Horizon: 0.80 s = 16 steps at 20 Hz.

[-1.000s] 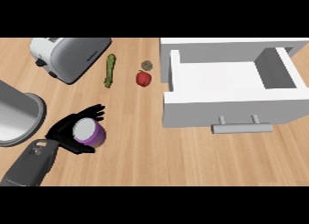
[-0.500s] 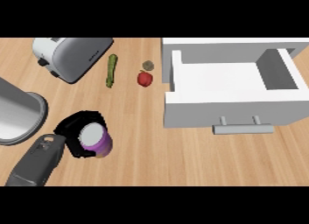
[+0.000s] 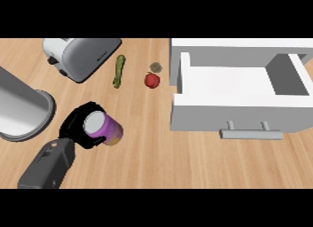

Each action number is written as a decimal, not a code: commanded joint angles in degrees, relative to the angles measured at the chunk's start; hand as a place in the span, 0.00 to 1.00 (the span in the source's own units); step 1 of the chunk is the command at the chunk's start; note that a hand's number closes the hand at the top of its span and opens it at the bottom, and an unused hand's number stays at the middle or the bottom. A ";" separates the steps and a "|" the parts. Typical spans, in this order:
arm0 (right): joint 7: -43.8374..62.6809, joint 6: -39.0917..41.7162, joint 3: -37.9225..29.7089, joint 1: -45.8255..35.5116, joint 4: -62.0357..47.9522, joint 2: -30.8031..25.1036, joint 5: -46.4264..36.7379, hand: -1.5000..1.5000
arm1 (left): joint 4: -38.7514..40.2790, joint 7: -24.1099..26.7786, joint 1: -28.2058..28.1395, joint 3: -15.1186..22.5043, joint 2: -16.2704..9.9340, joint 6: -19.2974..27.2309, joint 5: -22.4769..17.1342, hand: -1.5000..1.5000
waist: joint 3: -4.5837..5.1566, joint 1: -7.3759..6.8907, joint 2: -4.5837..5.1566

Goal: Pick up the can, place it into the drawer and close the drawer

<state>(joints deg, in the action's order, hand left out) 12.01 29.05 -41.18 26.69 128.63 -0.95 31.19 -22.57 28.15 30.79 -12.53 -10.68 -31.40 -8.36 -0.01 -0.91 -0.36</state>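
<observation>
The can (image 3: 106, 129) is purple with a white lid and leans tilted over the wooden counter at the lower left. My left hand (image 3: 75, 125) is curled round its left side, so part of the can is hidden by the fingers. The white drawer (image 3: 240, 113) stands pulled open at the right, well apart from the can, with a bare white inside. Its grey handle (image 3: 252, 133) faces the lower edge. My right hand does not show.
A silver toaster (image 3: 80, 55) sits at the top left. Beside it lie a green vegetable (image 3: 119, 71), a red fruit (image 3: 152, 80) and a small brown item (image 3: 156, 67). A large metal pot (image 3: 14, 108) stands just left of my hand.
My left hand has closed round the can and shifted a little right and toward the upper edge. The can has tipped from upright to tilted. The drawer has stayed open.
</observation>
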 commanded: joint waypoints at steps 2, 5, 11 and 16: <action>0.99 -1.80 1.13 1.53 3.14 0.91 -0.38 0.00 | -4.84 1.17 -0.76 -6.18 5.64 13.34 -6.11 1.00 | -0.14 -0.56 -0.54; 1.49 -1.10 -0.39 0.79 2.44 0.61 -0.39 0.00 | -13.39 -1.92 -1.40 -3.87 9.52 19.46 -5.54 1.00 | -0.17 -0.62 -0.61; 0.71 -0.89 -1.03 1.04 1.68 0.93 0.48 0.00 | -31.65 -11.99 -1.34 0.90 10.60 28.09 -6.93 1.00 | -0.12 -0.32 -0.53; 0.00 -0.38 1.35 1.10 1.03 0.92 0.49 0.00 | -47.61 -23.97 -4.03 7.81 10.65 35.01 -8.72 1.00 | -0.07 0.33 -0.22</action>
<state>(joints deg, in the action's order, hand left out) 13.45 27.24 -40.50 27.46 131.16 -0.44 31.53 -58.66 11.50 29.00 -8.83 -0.48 -1.50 -15.84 -0.09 -0.88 -0.69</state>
